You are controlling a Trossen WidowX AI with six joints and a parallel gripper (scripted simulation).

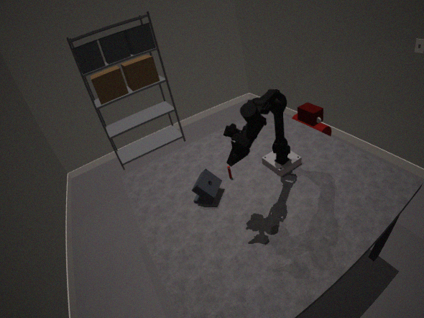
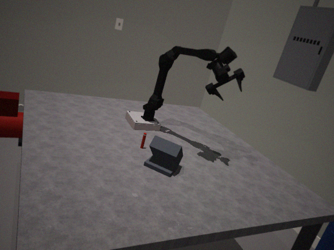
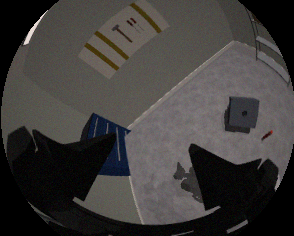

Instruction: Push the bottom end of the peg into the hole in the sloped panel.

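A thin red peg (image 1: pixel 230 173) (image 2: pixel 143 141) (image 3: pixel 267 135) stands upright on the table, close to the sloped panel and between it and the robot base. The blue-grey panel block (image 1: pixel 202 180) (image 2: pixel 166 146) (image 3: pixel 236 106) shows one dark hole (image 1: pixel 210 183) (image 3: pixel 244 113) in its face; in the exterior view the hole is hidden. The peg's cross-section is too small to tell. My gripper (image 1: pixel 229 163) (image 2: pixel 232 95) (image 3: pixel 153 143) is wide open and empty. It hangs high above the table, well off to one side of the peg and panel in the exterior view.
The arm's white base (image 1: pixel 282 162) (image 2: pixel 141 121) stands on the table (image 1: pixel 201 252) (image 2: pixel 93 198) behind the peg. A shelf rack (image 1: pixel 141 119), a red machine (image 1: pixel 310 114) (image 2: pixel 9 124), a grey wall cabinet (image 2: pixel 303 48) and a blue cabinet (image 3: pixel 107 150) are away from the peg and panel.
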